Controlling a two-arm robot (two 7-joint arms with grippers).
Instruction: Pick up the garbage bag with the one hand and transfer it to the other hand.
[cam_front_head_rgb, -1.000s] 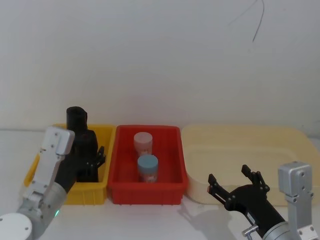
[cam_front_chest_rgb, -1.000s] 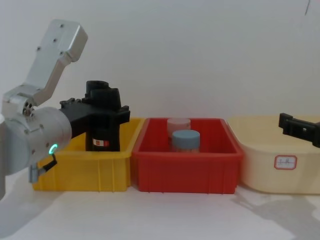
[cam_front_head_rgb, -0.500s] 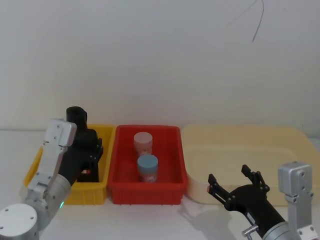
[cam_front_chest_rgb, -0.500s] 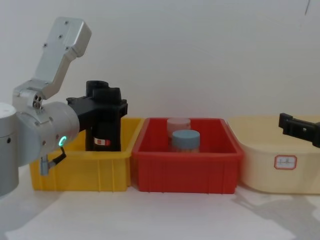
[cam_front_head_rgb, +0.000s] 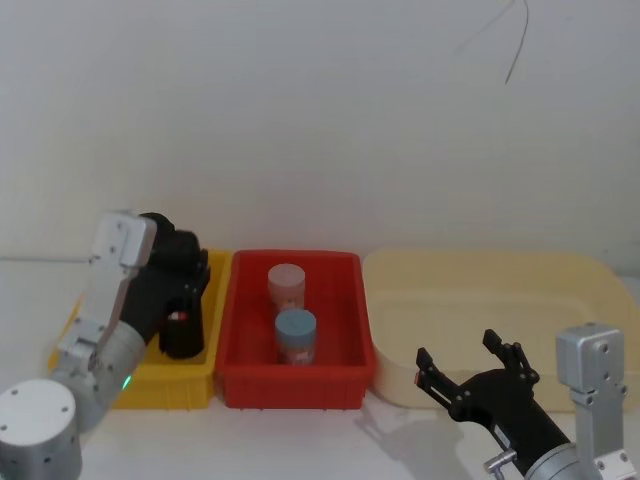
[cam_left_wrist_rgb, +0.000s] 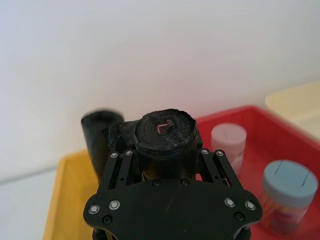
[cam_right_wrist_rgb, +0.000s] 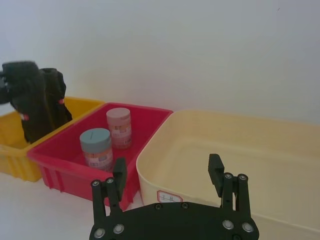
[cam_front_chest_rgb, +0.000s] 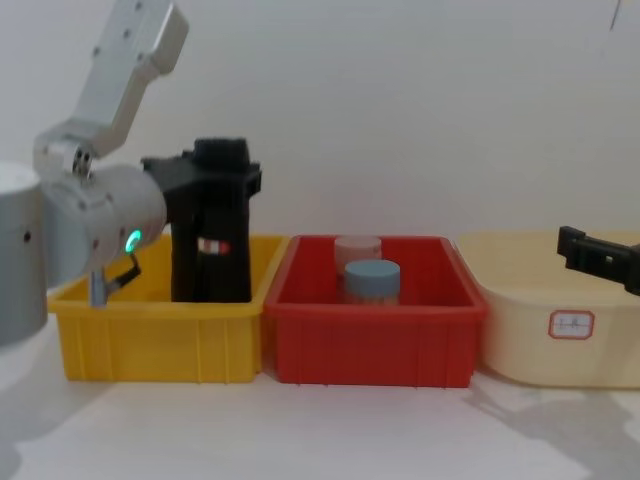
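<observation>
- Black roll, the bag (cam_front_chest_rgb: 218, 272), sat roughly upright with its lower end down inside the yellow bin (cam_front_chest_rgb: 160, 345) and its top poking well above the rim.
- Left gripper (cam_front_chest_rgb: 215, 172) was clamped on the bag's upper part, one finger on each side. In the left wrist view the rolled top of the bag (cam_left_wrist_rgb: 164, 131) sat right between the fingers (cam_left_wrist_rgb: 116, 167).
- Green ring (cam_front_chest_rgb: 131, 241) glowed on that arm.
- Some other dark cylinder (cam_left_wrist_rgb: 99, 134) stood just beside the bag in the wrist view, too blurry to call.
- From the head view, the yellow bin was at 9 o'clock of the red bin (cam_front_head_rgb: 330, 388), right up against it, and the cream tub (cam_front_head_rgb: 500, 262) was at 3 o'clock.
- Red bin held a blue-lid jar (cam_front_head_rgb: 296, 337), with a pink jar (cam_front_head_rgb: 286, 284) at its 12 o'clock, close together.
- Right gripper (cam_front_head_rgb: 466, 352) hung at the tub's 6 o'clock edge with its jaws spread wide and nothing in them, well apart from the bag.
</observation>
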